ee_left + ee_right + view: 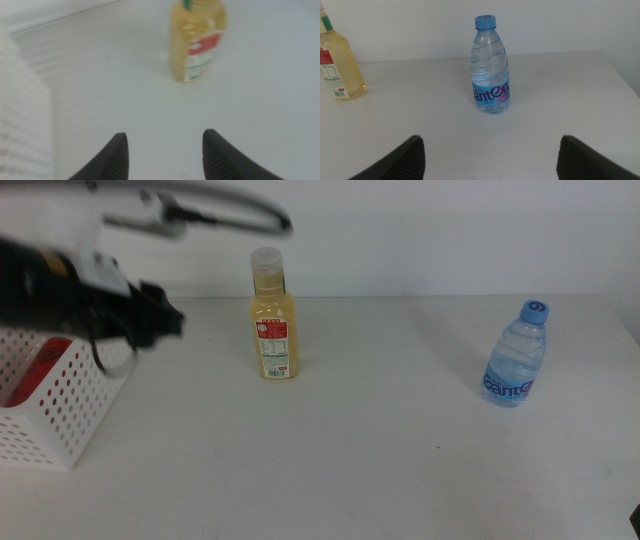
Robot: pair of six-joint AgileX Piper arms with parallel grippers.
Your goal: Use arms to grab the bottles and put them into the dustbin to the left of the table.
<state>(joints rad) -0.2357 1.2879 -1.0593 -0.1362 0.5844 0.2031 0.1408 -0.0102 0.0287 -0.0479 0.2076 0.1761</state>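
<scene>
A yellow juice bottle [272, 315] with a white cap stands upright at the back middle of the table [330, 460]. Far to its right stands a small blue-capped water bottle [517, 356]. At the left edge is the white perforated dustbin [60, 415], with a red can [45, 364] lying inside. My left gripper [160, 318] hovers above the dustbin's right rim, blurred. In the left wrist view it [165, 137] is open and empty, facing the juice bottle [197, 42]. My right gripper [491, 142] is open wide and empty, a short way from the water bottle [490, 70].
The right arm shows only as a dark tip [635, 513] at the bottom right corner of the middle view. A white wall rises behind the table's far edge. The right wrist view also catches the juice bottle [337, 65] off to one side.
</scene>
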